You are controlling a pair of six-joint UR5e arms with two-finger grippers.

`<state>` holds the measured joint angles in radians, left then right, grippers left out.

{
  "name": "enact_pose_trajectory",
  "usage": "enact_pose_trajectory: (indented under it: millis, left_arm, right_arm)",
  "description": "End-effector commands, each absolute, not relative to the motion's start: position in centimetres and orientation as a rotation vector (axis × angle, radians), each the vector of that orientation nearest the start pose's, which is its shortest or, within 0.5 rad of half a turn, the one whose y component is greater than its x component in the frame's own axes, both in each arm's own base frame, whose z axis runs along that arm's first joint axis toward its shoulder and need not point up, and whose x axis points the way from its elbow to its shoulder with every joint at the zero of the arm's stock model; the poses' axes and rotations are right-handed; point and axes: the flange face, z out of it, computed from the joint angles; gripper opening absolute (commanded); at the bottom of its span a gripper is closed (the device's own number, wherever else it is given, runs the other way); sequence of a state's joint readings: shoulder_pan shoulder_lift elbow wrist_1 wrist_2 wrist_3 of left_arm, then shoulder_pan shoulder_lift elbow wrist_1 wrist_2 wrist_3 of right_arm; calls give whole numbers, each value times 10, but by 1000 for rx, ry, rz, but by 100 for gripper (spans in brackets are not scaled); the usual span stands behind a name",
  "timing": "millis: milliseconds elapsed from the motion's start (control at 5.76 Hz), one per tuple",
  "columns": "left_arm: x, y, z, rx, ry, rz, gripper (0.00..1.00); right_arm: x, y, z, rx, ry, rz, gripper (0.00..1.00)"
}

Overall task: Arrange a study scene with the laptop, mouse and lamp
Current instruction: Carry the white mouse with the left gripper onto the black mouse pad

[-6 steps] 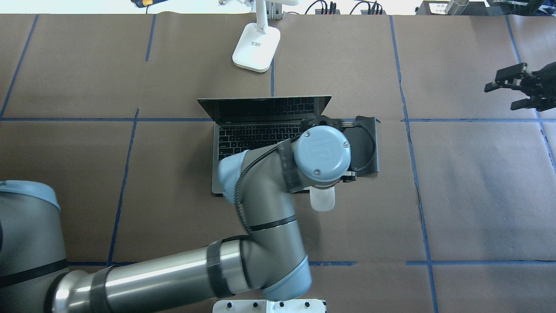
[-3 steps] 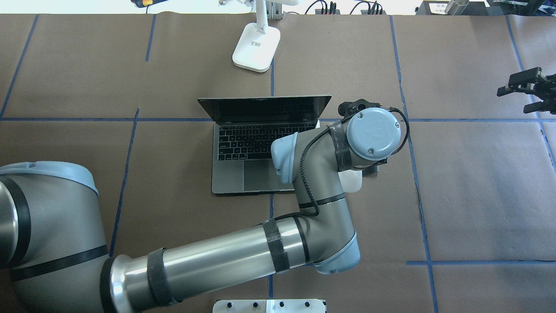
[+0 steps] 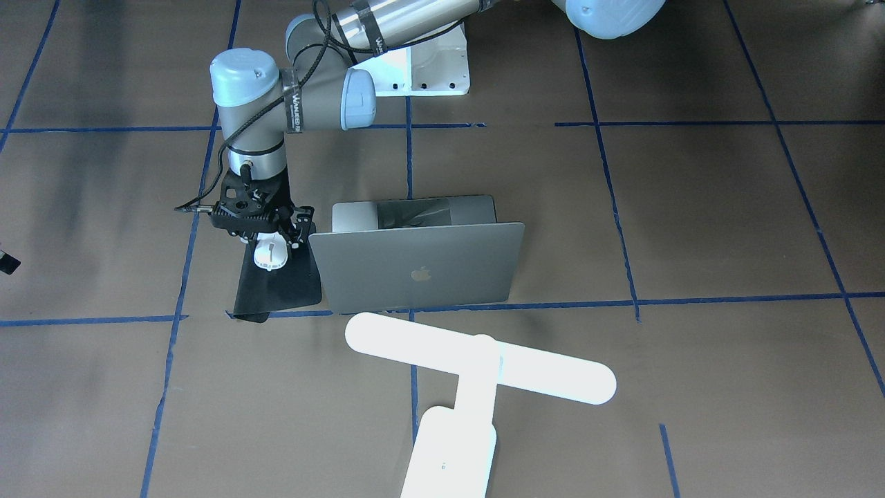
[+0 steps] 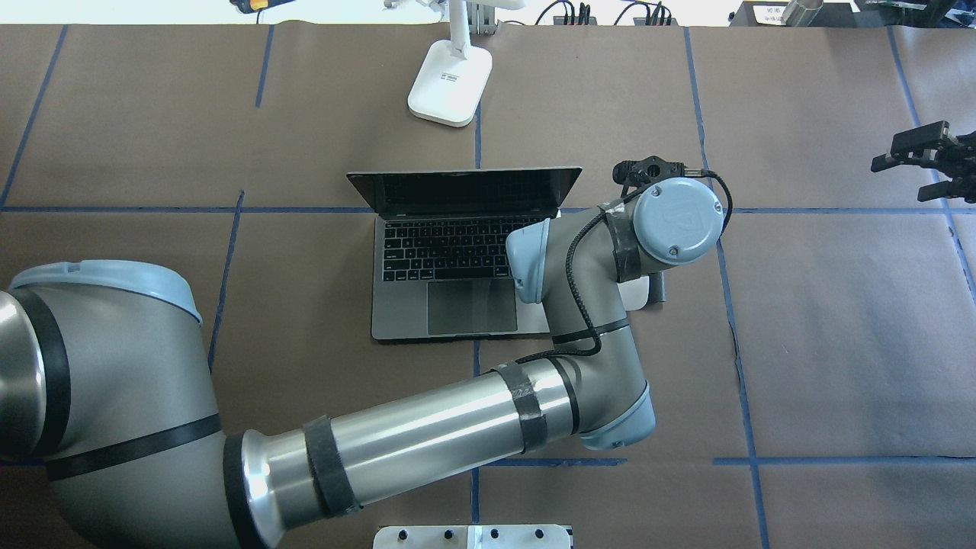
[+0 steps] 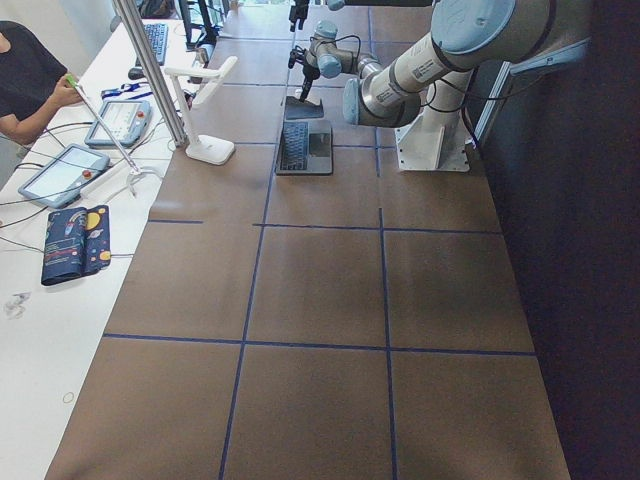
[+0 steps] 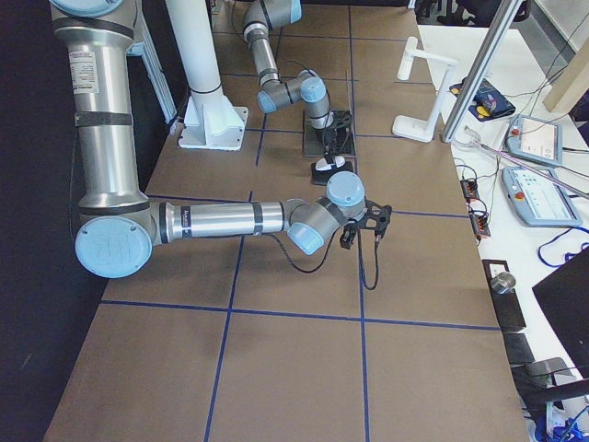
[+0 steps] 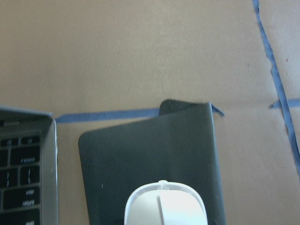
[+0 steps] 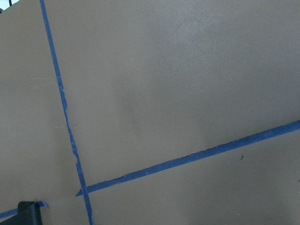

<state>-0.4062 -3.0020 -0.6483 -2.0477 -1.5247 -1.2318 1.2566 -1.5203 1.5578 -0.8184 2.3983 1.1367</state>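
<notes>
The open grey laptop (image 4: 450, 259) stands mid-table, its lid with the apple logo facing the front view (image 3: 422, 270). The white lamp (image 3: 477, 360) stands behind it, its base (image 4: 450, 84) at the far edge. My left gripper (image 3: 269, 242) is shut on the white mouse (image 3: 268, 254) and holds it low over the black mat (image 3: 276, 290) to the right of the laptop. I cannot tell whether the mouse touches the mat. The left wrist view shows the mouse (image 7: 166, 206) over the mat (image 7: 150, 150). My right gripper (image 4: 915, 164) is open and empty at the far right.
Blue tape lines (image 4: 720, 229) divide the brown table cover. The white robot pedestal (image 3: 422, 69) is bolted at the robot's side. Cables and devices lie along the far edge (image 4: 602, 15). The left forearm (image 4: 427, 442) spans the table in front of the laptop.
My left arm has carried the mouse to the right and farther from the robot, from in front of the laptop's right corner to over the mat. The right gripper has drawn back to the right.
</notes>
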Motion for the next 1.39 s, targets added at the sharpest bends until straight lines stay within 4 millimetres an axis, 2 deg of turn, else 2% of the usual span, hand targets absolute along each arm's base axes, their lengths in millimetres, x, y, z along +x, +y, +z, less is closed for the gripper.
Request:
enact_pose_trajectory:
  millis: [0, 174, 347, 521, 695, 1042, 1216]
  left_arm:
    - [777, -509, 23, 430, 884, -114, 7]
    - [780, -509, 28, 428, 881, -115, 17]
    - [782, -506, 26, 424, 881, -114, 20]
    - [781, -503, 8, 415, 905, -126, 20]
    - [782, -499, -1, 400, 919, -138, 20]
    - [799, -469, -3, 356, 939, -150, 24]
    - [799, -469, -2, 355, 937, -150, 24]
  right_arm:
    - [-110, -523, 550, 30, -1082, 411, 100]
    - [-110, -523, 548, 31, -1085, 409, 100]
    - [-110, -523, 548, 31, -1085, 409, 100]
    - [-110, -523, 547, 34, -1086, 407, 100]
    - [-111, -524, 547, 33, -1086, 406, 100]
    - [-112, -523, 552, 24, -1079, 411, 100]
    - [-112, -523, 554, 21, -1077, 411, 100]
